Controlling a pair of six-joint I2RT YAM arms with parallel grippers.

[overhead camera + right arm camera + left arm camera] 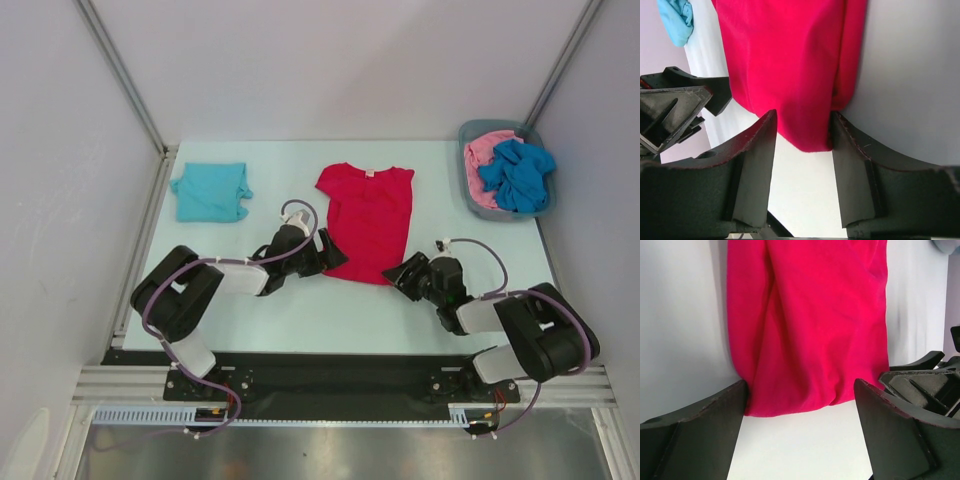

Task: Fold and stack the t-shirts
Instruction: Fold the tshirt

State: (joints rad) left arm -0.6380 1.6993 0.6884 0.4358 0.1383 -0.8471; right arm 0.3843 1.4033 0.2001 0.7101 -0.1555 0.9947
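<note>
Risk of catching only the top layer of the red shirt (367,222), flat mid-table (300,300), and dragging it askew; risk too of a lopsided lift from one side biting late; left gripper (800,385) wide apart astride the hem, holding nothing; right gripper (804,117) partly open, straddling the hem corner, not clamped.

Left arm (205,285) and right arm (535,340): black joint housings, white-grey link shells, lilac cable (298,204) looped along each (slack near the wrist), matte black wedge-shaped pincer fingers (695,440) with rough, scuffed edges.
</note>
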